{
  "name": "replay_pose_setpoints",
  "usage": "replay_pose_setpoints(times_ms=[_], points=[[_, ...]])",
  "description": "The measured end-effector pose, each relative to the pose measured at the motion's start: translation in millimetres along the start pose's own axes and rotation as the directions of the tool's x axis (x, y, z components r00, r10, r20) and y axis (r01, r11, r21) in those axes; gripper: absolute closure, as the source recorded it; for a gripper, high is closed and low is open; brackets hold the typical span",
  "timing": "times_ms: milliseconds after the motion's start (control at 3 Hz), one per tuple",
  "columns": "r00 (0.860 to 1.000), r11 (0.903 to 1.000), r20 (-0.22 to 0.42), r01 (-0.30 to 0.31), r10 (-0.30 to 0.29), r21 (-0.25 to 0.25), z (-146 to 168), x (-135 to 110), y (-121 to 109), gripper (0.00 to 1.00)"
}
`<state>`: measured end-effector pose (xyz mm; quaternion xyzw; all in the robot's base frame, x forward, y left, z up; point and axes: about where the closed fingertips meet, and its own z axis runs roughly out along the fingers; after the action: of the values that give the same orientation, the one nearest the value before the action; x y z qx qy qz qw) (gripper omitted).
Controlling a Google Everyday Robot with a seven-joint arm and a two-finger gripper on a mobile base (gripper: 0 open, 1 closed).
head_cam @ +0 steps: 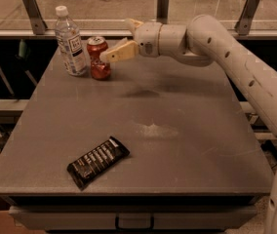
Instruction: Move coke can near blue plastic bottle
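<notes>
Can point(98, 70) stood upright at the far left of the table point(192, 150), silver top up, just right of the bottle point(71, 45); the two were close beside each other, and I could not tell whether they touched. The bottle was upright too, clear, its white cap on; how full it was I could not tell.

My gripper point(115, 39) hung just right of the can, its two tan fingers point(121, 51) spread wide apart and holding nothing. The lower one pointed at the can with its tip against the can's right side in this view; the upper one pointed up and away behind it. My arm point(236, 57) reached in from the right.

I counted one can, one bottle and one black bar point(98, 161), which lay flat near the front edge, well apart from the others.

The table was grey and matt, with a pale scuff point(150, 129) at its middle. Behind it ran a glass barrier on three metal posts point(32, 4), with bare floor beyond.
</notes>
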<state>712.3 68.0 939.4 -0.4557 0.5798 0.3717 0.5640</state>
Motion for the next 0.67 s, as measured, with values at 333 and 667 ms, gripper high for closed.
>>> replay_pose_setpoints(times_ms=[333, 667], points=[[0.997, 0.9961, -0.036, 0.07, -0.068, 0.053, -67.5, -35.9, -12.7, 0.0], [0.987, 0.9813, -0.09, 0.144, -0.133, 0.128, -140.4, -73.2, -15.1, 0.0]])
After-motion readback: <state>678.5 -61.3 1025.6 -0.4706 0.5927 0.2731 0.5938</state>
